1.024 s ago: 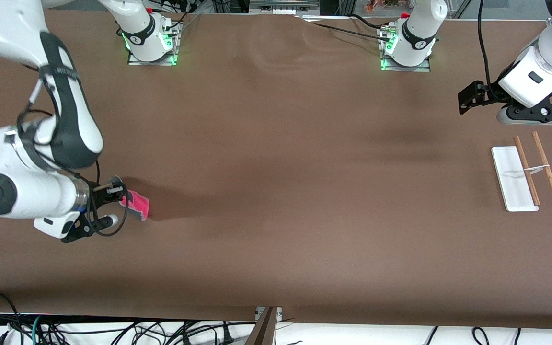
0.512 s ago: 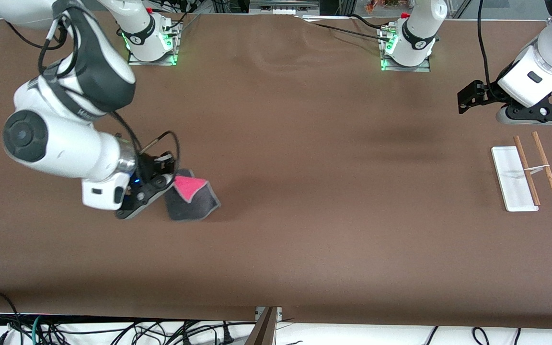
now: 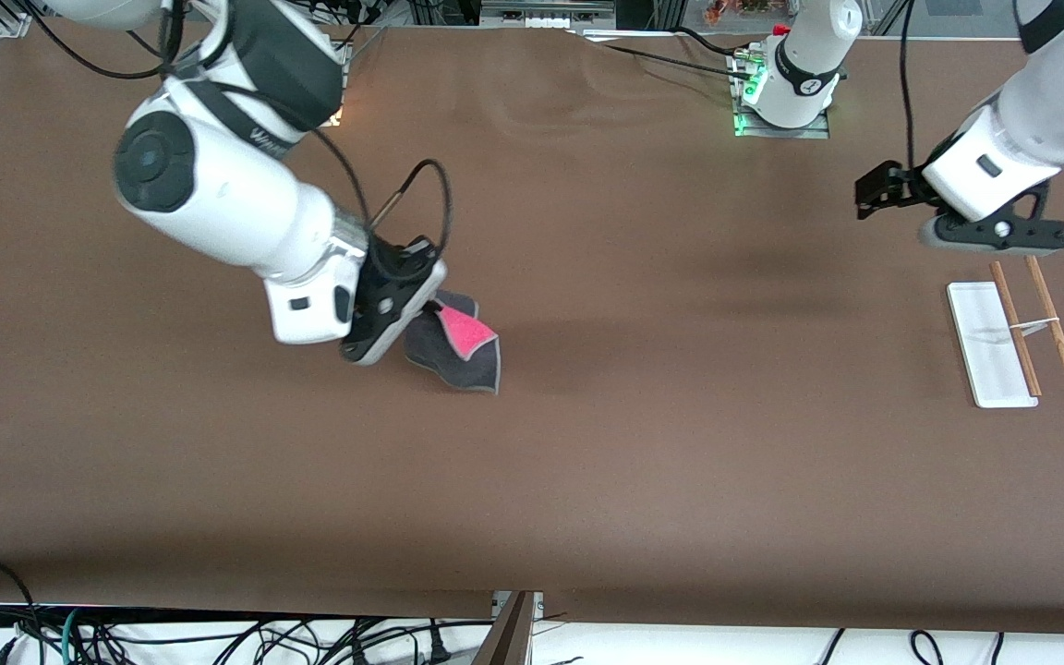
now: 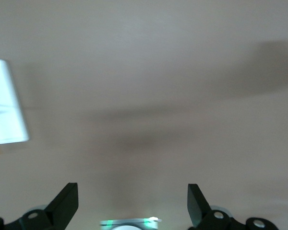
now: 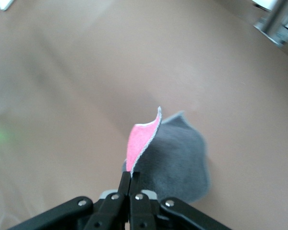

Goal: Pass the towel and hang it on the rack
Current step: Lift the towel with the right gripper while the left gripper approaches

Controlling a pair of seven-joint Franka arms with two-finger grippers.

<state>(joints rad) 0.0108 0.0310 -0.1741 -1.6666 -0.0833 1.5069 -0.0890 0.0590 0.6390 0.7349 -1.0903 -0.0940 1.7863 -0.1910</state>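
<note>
While the left gripper [image 4: 132,203] hovered spread at upper right above the rack [image 3: 1012,334], the right gripper [image 5: 130,186] pinched the towel [image 3: 454,349] left of centre

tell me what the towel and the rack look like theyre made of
Towel: soft napped cloth, likely microfibre, matte; it droops in folds from the right gripper. Rack: thin brown rods that look like wood, on a smooth white base, probably plastic, with a faint sheen.

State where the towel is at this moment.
The towel hangs pinched in the right gripper, over the table toward the right arm's end, well apart from the rack.
</note>
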